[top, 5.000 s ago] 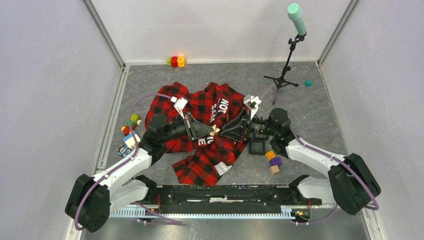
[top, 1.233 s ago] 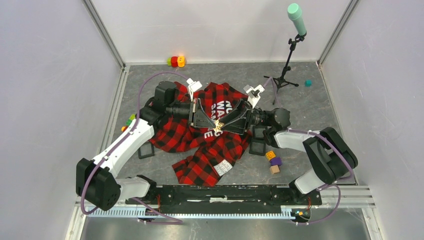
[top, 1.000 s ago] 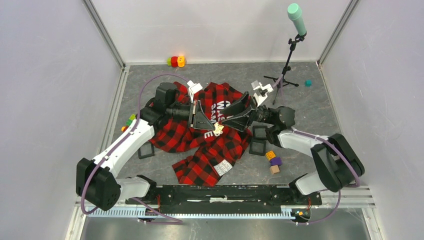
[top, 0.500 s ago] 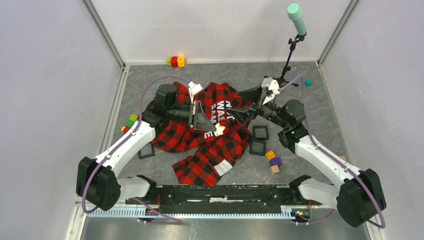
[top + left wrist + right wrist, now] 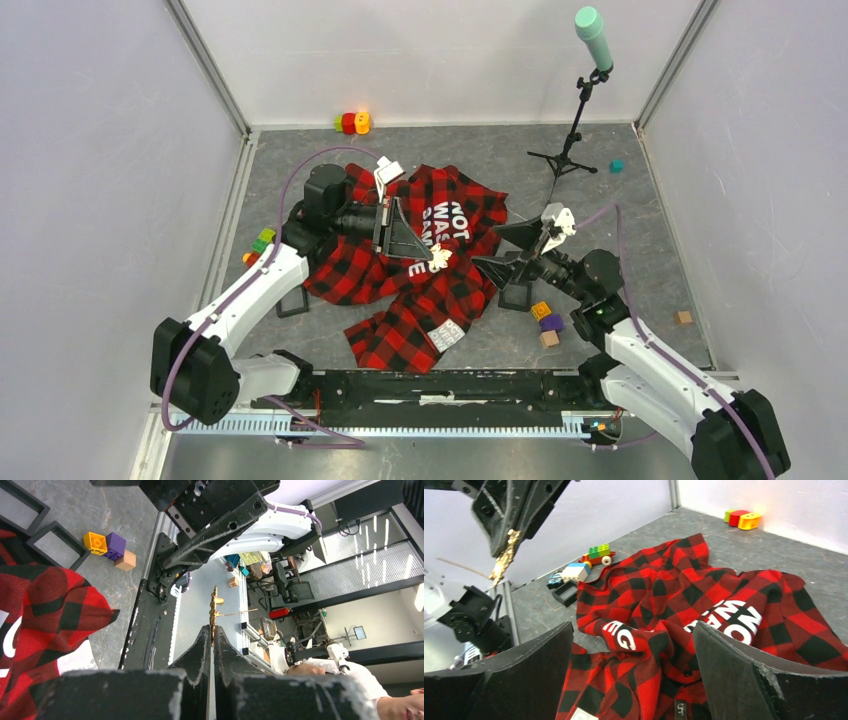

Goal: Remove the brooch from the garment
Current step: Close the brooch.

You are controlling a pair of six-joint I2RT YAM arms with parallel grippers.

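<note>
The garment (image 5: 420, 275), a red-and-black check shirt with white letters, lies crumpled mid-floor; it also shows in the right wrist view (image 5: 684, 595) and at the left of the left wrist view (image 5: 45, 610). My left gripper (image 5: 432, 254) is shut on a small gold brooch (image 5: 438, 257), held in the air clear of the cloth. Edge-on, the brooch (image 5: 213, 611) sticks out of the shut left gripper (image 5: 212, 630), its pin pointing sideways. My right gripper (image 5: 497, 250) stands open and empty to the right of the brooch. The open right gripper (image 5: 633, 627) frames the shirt; the brooch (image 5: 504, 557) hangs at upper left.
A microphone stand (image 5: 570, 130) stands at the back right. Two black square frames (image 5: 517, 295) and coloured blocks (image 5: 547, 322) lie under the right arm. Another frame (image 5: 290, 302) and toys (image 5: 262, 245) lie left of the shirt. Blocks (image 5: 351, 122) sit by the back wall.
My right gripper let go at the brooch, opened wide and drew back to the right. The left gripper stays shut on the brooch in about the same place.
</note>
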